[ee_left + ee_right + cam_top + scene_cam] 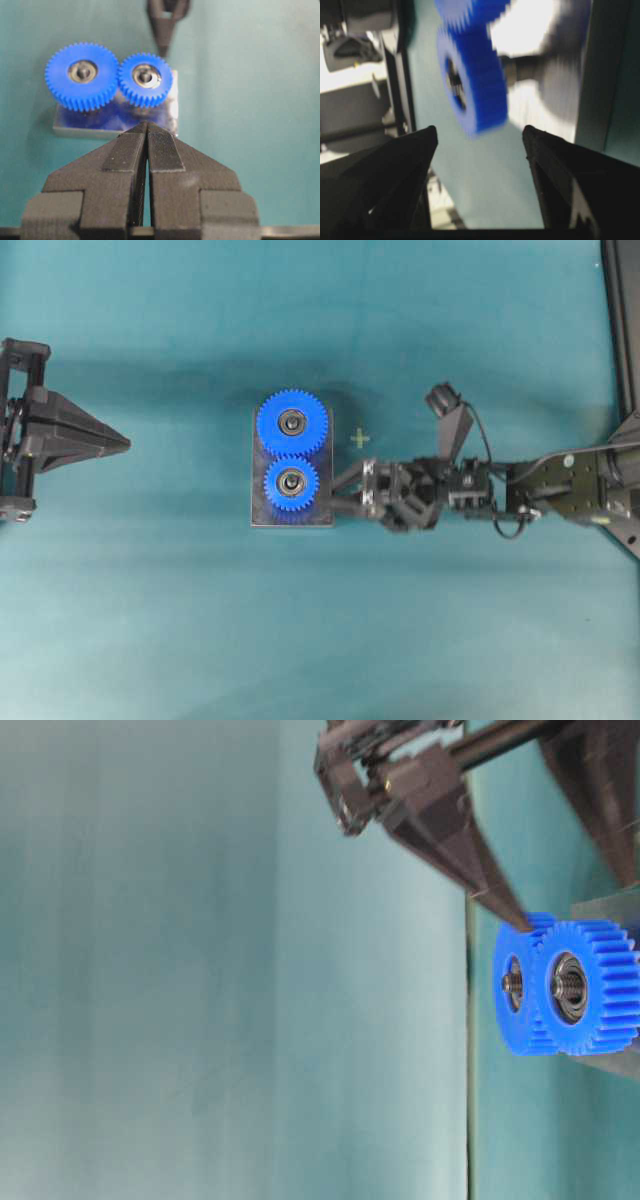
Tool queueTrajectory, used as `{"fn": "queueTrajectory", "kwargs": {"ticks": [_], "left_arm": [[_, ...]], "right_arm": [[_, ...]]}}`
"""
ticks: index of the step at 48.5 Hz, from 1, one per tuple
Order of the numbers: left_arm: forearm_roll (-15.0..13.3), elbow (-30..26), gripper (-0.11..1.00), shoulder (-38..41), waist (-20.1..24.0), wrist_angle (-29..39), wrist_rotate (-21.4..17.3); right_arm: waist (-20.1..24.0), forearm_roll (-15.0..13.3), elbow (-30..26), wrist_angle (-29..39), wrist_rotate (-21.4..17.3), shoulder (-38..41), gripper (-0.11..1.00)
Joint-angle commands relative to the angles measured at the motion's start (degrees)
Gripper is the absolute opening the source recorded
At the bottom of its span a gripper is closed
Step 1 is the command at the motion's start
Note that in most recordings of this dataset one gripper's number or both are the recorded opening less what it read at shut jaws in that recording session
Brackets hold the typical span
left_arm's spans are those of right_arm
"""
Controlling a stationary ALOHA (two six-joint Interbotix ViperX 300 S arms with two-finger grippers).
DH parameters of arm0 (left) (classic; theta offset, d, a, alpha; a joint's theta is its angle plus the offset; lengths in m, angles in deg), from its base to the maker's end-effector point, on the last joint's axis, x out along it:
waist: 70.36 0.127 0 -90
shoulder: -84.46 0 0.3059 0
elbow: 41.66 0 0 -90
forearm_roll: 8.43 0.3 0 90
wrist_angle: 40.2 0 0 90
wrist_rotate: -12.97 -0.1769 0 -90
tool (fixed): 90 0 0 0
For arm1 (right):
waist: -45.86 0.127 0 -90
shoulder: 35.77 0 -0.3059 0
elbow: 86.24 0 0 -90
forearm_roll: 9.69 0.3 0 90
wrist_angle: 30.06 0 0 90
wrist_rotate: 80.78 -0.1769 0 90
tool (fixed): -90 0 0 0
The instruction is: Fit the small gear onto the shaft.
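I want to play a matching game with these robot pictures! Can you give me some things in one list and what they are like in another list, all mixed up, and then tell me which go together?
Things:
1. small gear
2. larger blue gear
3. left gripper
4. right gripper

What they are like:
A. jaws shut tight together
B. jaws wide apart, holding nothing
C. sitting on the grey plate, on the side near the right arm
D. sitting on the grey plate, on the side away from the right arm

Pairs: 1-C, 2-D, 3-A, 4-B
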Motion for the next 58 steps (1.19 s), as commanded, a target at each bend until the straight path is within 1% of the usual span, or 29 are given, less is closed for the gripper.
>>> {"fn": "queueTrajectory", "kwargs": {"ticks": [1, 5, 14, 20, 29, 39, 48, 58], "left_arm": [[0.2, -1.1, 0.00, 0.1, -0.2, -0.4, 0.1], [0.1, -1.2, 0.00, 0.1, -0.1, -0.3, 0.1], [0.2, -1.1, 0.00, 0.1, -0.1, -0.4, 0.1], [0.2, -1.1, 0.00, 0.1, -0.1, -0.4, 0.1], [0.2, -1.0, 0.00, 0.1, -0.1, -0.3, 0.1], [0.2, -0.9, 0.00, 0.1, -0.1, -0.3, 0.2], [0.2, -0.7, 0.00, -0.1, -0.1, -0.4, 0.2], [0.2, -0.4, 0.00, -0.6, -0.1, -0.3, 0.2]], "right_arm": [[-1.5, -0.1, -0.4, -0.4, 1.9, -1.5, 0.80], [-2.4, -0.1, -0.9, 0.0, 2.8, -1.0, 0.79], [-2.8, 0.1, -2.3, 0.4, 2.5, 1.8, 0.74], [-3.1, 0.1, -3.4, 3.3, 2.7, 2.8, 0.69], [-3.0, 0.1, -4.0, 7.5, 2.9, 2.9, 0.68], [-1.2, 0.1, -4.7, 9.6, 2.5, 2.1, 0.66], [0.7, 0.2, -5.4, 10.6, 1.7, 1.1, 0.59], [3.3, 0.2, -5.8, 10.5, 0.7, -0.1, 0.58]]}}
